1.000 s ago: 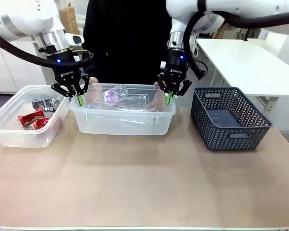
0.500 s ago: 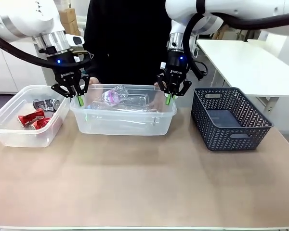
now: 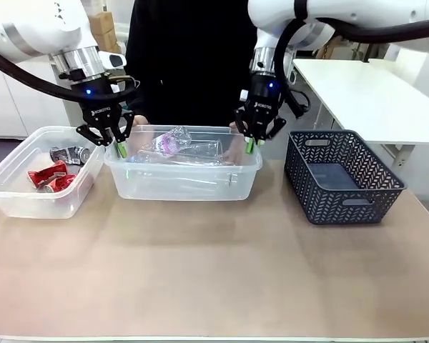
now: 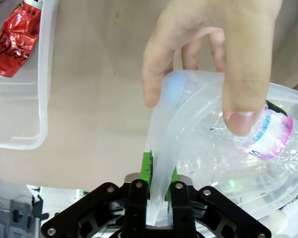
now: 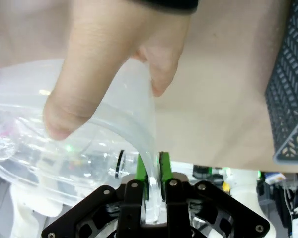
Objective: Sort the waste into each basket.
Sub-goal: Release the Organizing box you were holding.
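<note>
- Front view: the left claw (image 3: 117,146) was open around one end rim of the middle clear tub (image 3: 182,183), and the right claw (image 3: 252,145) was open around the opposite end rim. Clear bottles (image 3: 175,143) lay inside the tub between the claws. Beyond the left claw's outer side sat a second clear tub (image 3: 28,204) holding red and silver cans (image 3: 48,178); beyond the right claw's outer side stood the dark lattice basket (image 3: 339,175), all on the tabletop (image 3: 214,279).
- Left wrist view: the green pads (image 4: 147,167) stood open on either side of the thin rim, and just ahead of them a person's hand (image 4: 213,59) gripped the same rim over a pink-labelled bottle (image 4: 268,136).
- Right wrist view: the pads (image 5: 164,166) stood open on either side of the wall, with the person's other hand (image 5: 109,64) holding the rim just ahead.
- Risk, as I judge it: the thin wall could flex and slip from the pads, or an uneven lift could tip the bottles out; the person's fingers sat close enough to be pinched.
</note>
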`<state>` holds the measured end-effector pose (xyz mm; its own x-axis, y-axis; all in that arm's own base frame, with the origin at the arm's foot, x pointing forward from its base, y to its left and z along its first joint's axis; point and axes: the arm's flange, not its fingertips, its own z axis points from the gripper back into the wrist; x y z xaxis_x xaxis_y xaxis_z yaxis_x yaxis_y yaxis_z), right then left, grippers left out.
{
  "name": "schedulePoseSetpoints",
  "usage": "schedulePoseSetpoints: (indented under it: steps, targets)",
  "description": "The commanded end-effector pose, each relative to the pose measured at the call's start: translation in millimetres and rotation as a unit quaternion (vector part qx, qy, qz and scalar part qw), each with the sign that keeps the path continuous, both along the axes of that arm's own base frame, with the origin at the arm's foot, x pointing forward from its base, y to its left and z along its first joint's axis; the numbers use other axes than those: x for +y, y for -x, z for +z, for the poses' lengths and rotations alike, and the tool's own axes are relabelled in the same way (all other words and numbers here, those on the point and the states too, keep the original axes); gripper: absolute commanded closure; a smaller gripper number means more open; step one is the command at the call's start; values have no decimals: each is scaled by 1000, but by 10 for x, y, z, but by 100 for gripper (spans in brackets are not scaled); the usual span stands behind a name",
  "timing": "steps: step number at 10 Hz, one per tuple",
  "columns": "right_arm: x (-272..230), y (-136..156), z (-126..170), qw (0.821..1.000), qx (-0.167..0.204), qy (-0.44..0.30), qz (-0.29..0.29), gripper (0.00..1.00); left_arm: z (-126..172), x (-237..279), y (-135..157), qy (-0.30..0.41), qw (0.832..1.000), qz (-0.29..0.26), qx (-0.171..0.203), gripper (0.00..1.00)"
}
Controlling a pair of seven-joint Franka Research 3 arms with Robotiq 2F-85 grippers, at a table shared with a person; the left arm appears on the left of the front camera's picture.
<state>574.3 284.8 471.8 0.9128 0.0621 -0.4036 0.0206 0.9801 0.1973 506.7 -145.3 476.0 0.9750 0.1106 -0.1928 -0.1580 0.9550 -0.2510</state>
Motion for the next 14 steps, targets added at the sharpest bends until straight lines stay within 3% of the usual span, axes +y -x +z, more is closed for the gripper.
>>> schedulePoseSetpoints:
  steps: [1, 2, 4, 5, 6, 9, 10, 11, 14]
  targets:
    - [-256, 317, 173, 994, -99, -52, -8, 11, 118, -43, 140, -12, 1000, -3, -25, 20]
    - [-383, 440, 304, 986, -143, -83, -10, 0, 219, -8, 259, -11, 999, 0, -48, 0]
    - [-514, 570, 410, 968, -223, -113, -13, 0, 413, 68, 463, 16, 994, 0, -106, 0]
    - [-554, 612, 423, 957, -248, -150, -3, 6, 493, 120, 553, 37, 989, 3, -146, 3]
    - [-589, 646, 420, 950, -262, -172, 18, 0, 520, 164, 598, 57, 984, -4, -169, 0]
    - [-620, 629, 362, 951, -251, -178, 31, 0, 483, 313, 559, 132, 964, 11, -229, 0]
    - [-537, 598, 481, 952, -259, -163, 20, 0, 447, 310, 490, 123, 974, 10, -189, 6]
    - [-537, 598, 481, 952, -259, -163, 20, 0, 631, 264, 527, 94, 973, 24, -209, 6]
    - [-537, 598, 481, 952, -259, -163, 20, 0, 631, 264, 527, 94, 973, 24, -209, 6]
